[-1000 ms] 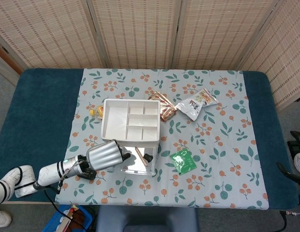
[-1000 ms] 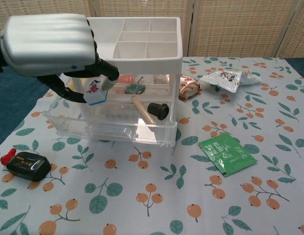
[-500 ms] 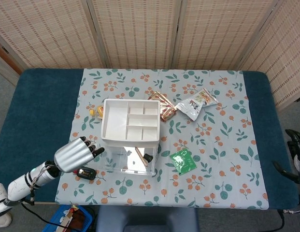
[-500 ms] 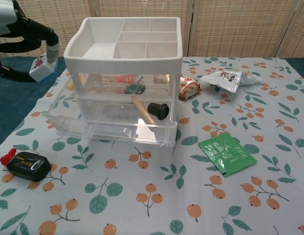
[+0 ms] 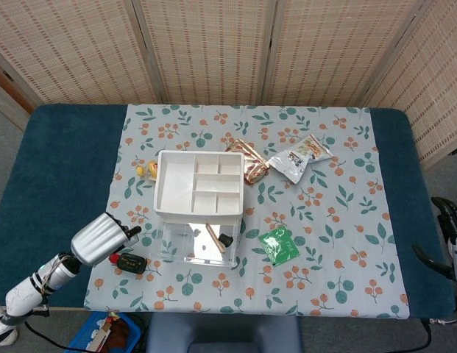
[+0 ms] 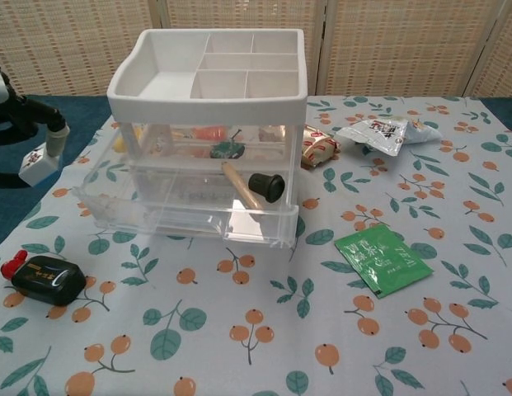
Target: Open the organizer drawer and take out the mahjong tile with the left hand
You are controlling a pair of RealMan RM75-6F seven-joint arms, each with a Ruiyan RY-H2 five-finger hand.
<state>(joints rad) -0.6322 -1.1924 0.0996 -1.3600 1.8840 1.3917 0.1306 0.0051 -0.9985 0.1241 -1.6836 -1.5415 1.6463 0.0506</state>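
Tablecloth edge: mahjong tile (image 6: 39,163) between fingers (image 6: 51,132)

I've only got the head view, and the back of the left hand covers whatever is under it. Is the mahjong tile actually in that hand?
Observer: Yes. The chest view shows the left hand from the side, and its fingers pinch the mahjong tile with the hand about level.
Operator: Is it clear of the drawer?
Observer: It is. From the front, the tile hangs to the left of the organizer, apart from the open drawer.
Operator: Anything under the white top tray that I can't see?
Observer: Through the clear front, a small green item sits just below the tray.
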